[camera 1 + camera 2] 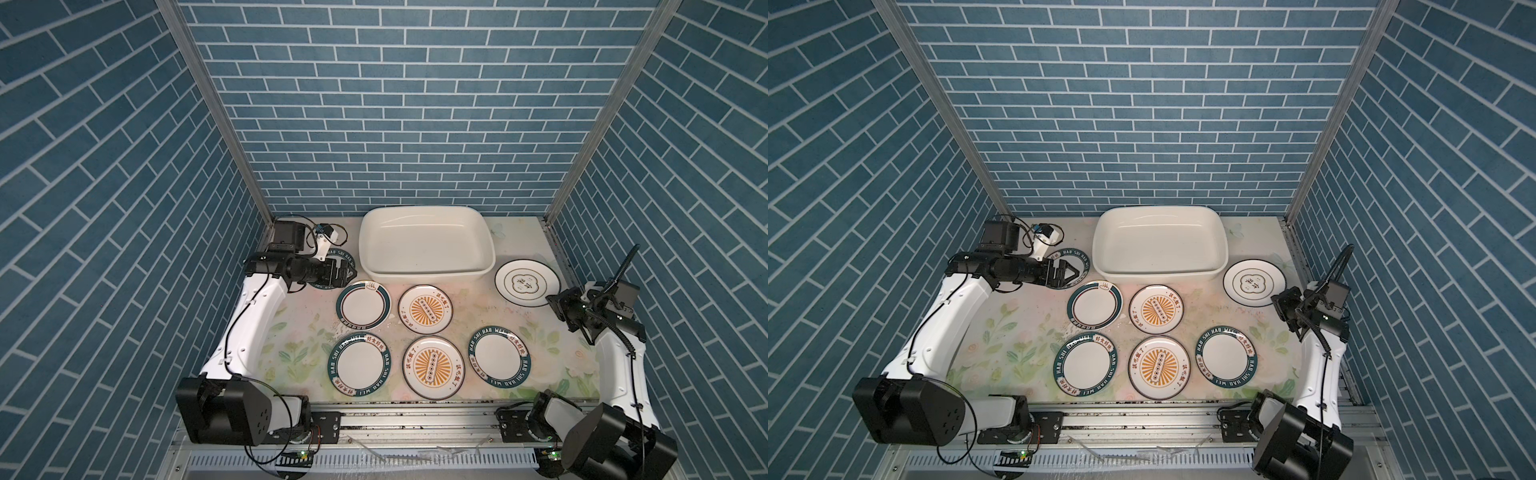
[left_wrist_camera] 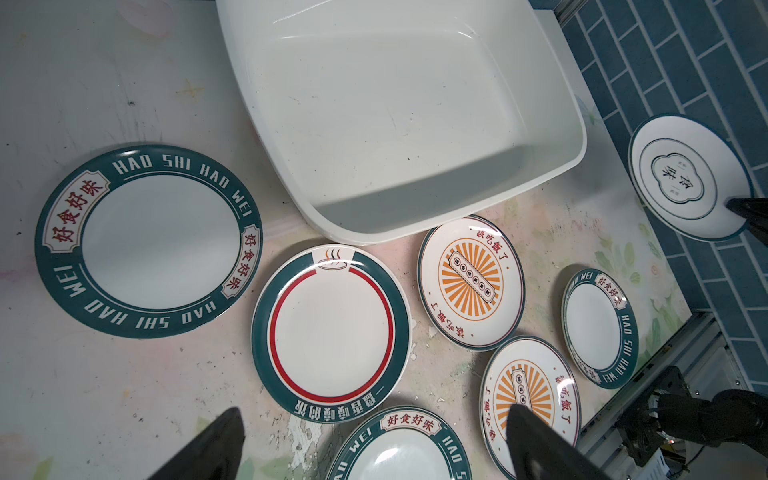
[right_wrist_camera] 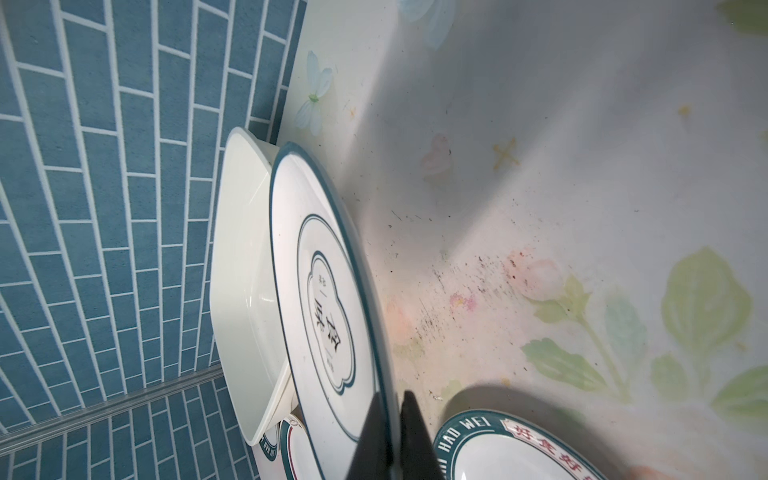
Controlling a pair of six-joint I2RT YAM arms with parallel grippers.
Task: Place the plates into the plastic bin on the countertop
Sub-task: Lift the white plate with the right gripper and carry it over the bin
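- Plates: seven are shown, all outside the plastic bin (image 1: pixel 424 275), which stands empty at the back of the desk (image 1: pixel 299 332).
- Handling, as judged: the plates appear to be glazed, stiff, slick and breakable, and of moderate weight. The thin upturned rim is taken as the only place for a hold. A plate pinched at one edge is expected to lever downward and may slip.
- Right gripper (image 3: pixel 391 411): it is clenched on the near rim of the black-ringed plate (image 1: pixel 527 283), one finger above the rim and one below. That plate lies just beside the bin's right end. Whether it is lifted clear of the desk cannot be told.
- Left gripper (image 2: pixel 374 415): its jaws are spread wide and nothing is held. It hangs above the lettered teal plate (image 2: pixel 149 241) at the bin's left end.
- Remaining plates: two sunburst plates (image 1: pixel 426 309) and three teal-rimmed plates (image 1: pixel 360 363) lie flat and apart in front of the bin.
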